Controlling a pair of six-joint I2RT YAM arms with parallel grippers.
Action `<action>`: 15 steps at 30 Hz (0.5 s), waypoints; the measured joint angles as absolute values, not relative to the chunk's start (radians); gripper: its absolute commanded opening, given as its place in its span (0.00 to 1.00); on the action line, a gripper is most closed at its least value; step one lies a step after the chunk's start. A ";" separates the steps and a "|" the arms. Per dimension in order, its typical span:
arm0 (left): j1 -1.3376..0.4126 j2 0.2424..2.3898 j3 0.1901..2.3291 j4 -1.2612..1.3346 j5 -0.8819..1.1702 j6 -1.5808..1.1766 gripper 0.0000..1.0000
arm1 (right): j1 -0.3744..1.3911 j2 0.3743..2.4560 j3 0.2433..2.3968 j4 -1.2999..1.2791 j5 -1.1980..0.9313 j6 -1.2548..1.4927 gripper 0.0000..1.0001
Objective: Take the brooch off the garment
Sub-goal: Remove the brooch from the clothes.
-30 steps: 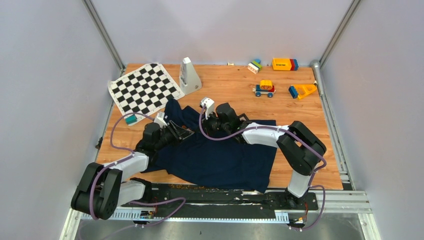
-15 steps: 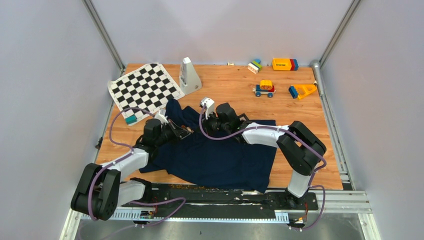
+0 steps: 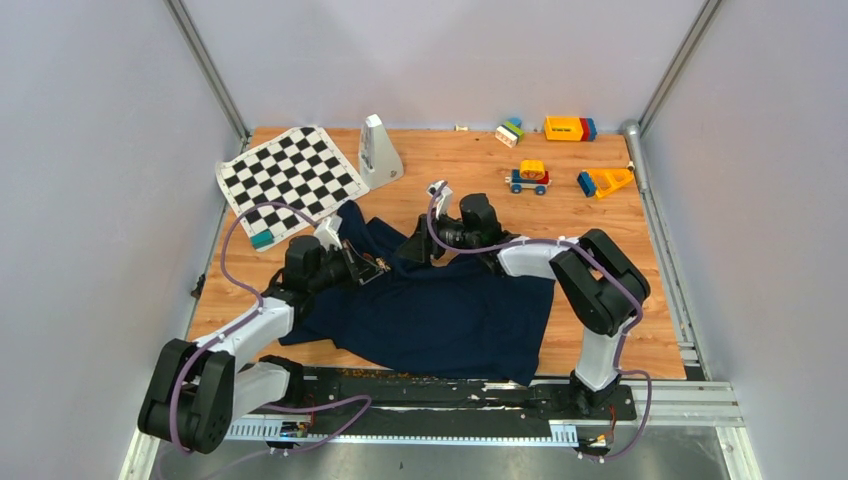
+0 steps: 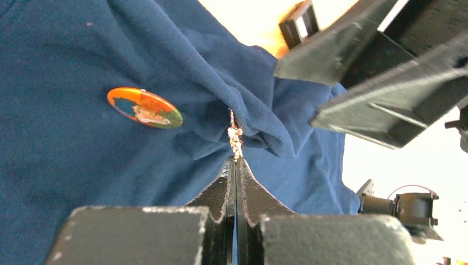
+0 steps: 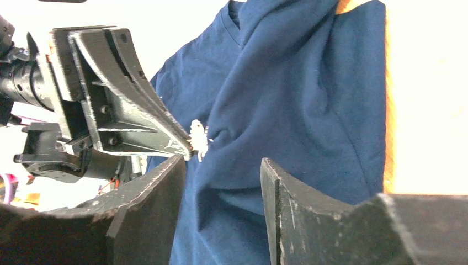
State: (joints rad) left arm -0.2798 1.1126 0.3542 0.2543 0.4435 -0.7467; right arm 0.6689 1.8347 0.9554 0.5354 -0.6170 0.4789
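The navy garment (image 3: pixel 440 320) lies spread on the table's near half. In the left wrist view, my left gripper (image 4: pixel 235 160) is shut on a small glittering brooch (image 4: pixel 235 139) that pokes out of a fold of the garment (image 4: pixel 66 154). A round orange badge (image 4: pixel 144 108) sits on the cloth to its left. The right wrist view shows the same brooch (image 5: pixel 198 138) as a white sparkle at the left gripper's tip. My right gripper (image 5: pixel 223 165) stands open just right of it, with blue cloth (image 5: pixel 309 99) behind the gap. From above, the left gripper (image 3: pixel 372 266) and right gripper (image 3: pixel 413 250) nearly meet.
A black-and-white chequered mat (image 3: pixel 290 177) lies at the far left with a teal block (image 3: pixel 262 239) by its near corner. A white wedge-shaped object (image 3: pixel 378 150) stands behind the garment. Toy blocks (image 3: pixel 567 128), a toy car (image 3: pixel 528 177) and an orange-blue toy (image 3: pixel 603 182) lie far right.
The left gripper went from open to shut at the fold. The right gripper opened, let go of the cloth and moved slightly farther away.
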 measured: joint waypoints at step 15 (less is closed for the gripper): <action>-0.280 1.052 0.337 0.362 0.613 -0.730 0.00 | 0.643 1.934 0.966 0.629 -0.822 0.642 0.54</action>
